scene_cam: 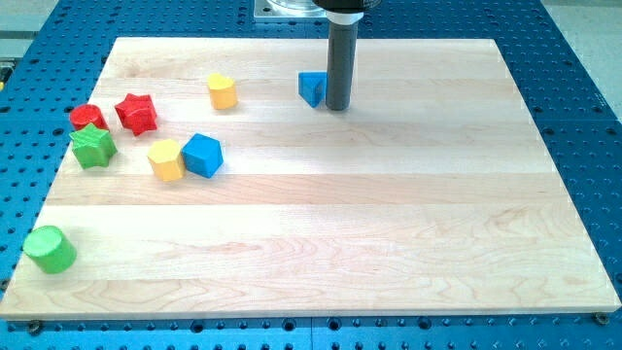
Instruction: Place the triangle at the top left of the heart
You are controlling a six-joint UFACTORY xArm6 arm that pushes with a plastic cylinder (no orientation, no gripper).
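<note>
The blue triangle (311, 87) lies near the view's top, a little right of the board's middle. My tip (337, 107) stands right against the triangle's right side. The yellow heart (223, 91) lies to the left of the triangle, at about the same height in the view, with a gap between them.
A red star (136, 113), a red cylinder (86, 118) and a green star (93, 146) cluster at the view's left. A yellow hexagon-like block (166, 159) touches a blue hexagon-like block (202, 155). A green cylinder (50, 249) sits at the bottom left. The wooden board (389, 243) lies on a blue perforated table.
</note>
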